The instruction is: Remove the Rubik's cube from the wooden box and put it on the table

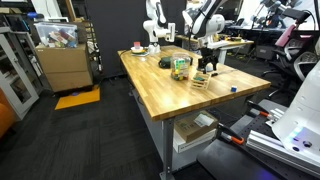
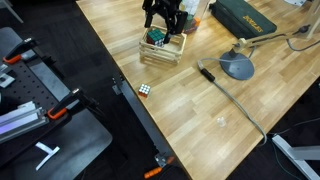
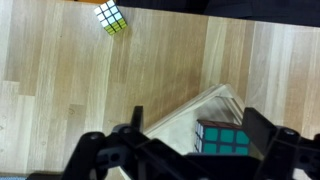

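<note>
**Cube on the desk, claw spread over the box**

In an exterior view, the honey-coloured desk (image 1: 170, 95) fills the middle of the picture. The claw (image 1: 207, 65) hangs low above the wooden box (image 1: 203, 82). From here it is only a dark lump, so the spread of its fingers cannot be read. A green-and-yellow object (image 1: 180, 67) stands near the box, and whether they touch is unclear. A small blue item (image 1: 232, 88) lies nearer the desk's front edge. The Rubik's cube is too small to make out here. A cardboard box (image 1: 62, 60) stands on the floor, well apart from the desk.

In an exterior view from above, the Rubik's cube (image 2: 146, 89) sits alone on the desk (image 2: 200, 140). It is near the edge and apart from the wooden box (image 2: 160, 48). The claw (image 2: 162, 22) covers the box's far side, but a cube with coloured faces shows inside. A desk lamp (image 2: 238, 67) rests its round grey base to one side.

In the wrist view, the claw (image 3: 195, 135) is spread wide and grips nothing. Its dark fingers (image 3: 95, 150) are cut off by the lower frame edge. Between them lies a corner of the wooden box (image 3: 190, 112), holding a green-tiled cube (image 3: 225, 140) that is partly hidden. The Rubik's cube (image 3: 112, 17) lies on the bare desk (image 3: 50, 80), well apart from the box.
</note>
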